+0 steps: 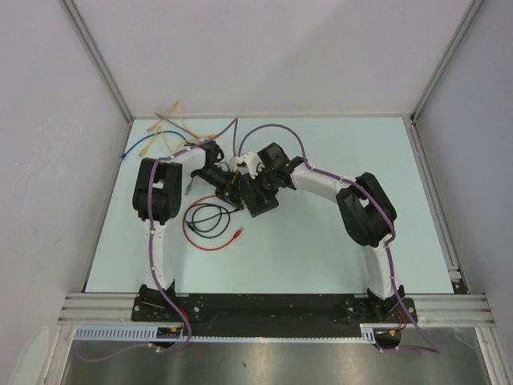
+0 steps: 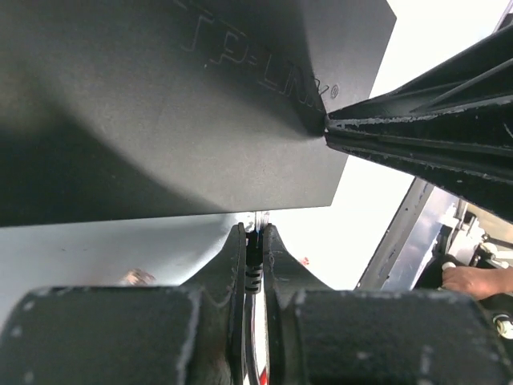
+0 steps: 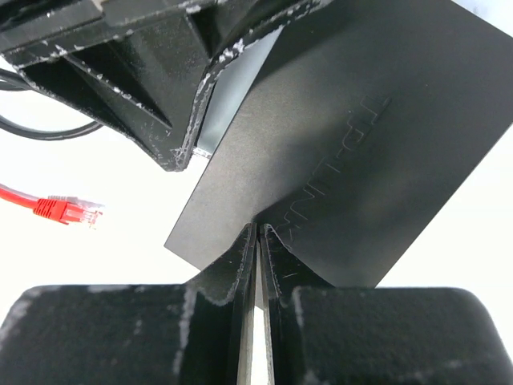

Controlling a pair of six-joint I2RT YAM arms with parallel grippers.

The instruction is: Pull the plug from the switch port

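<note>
The right gripper (image 3: 258, 233) presses down on the box (image 3: 361, 144) mid-frame so it cannot slide. The left gripper (image 2: 254, 231) squeezes the plug (image 2: 253, 257), low middle, right at the box's edge, ready to pull.

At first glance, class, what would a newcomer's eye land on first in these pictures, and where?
Two arms meet mid-table over a flat black TP-Link switch: the right arm presses on its top with closed jaws, and the left arm clamps a black ribbed plug boot close to the box. A red cable with a red plug lies loose beside a black cable coil, and yellow and blue cables sprawl at the far left corner.
</note>
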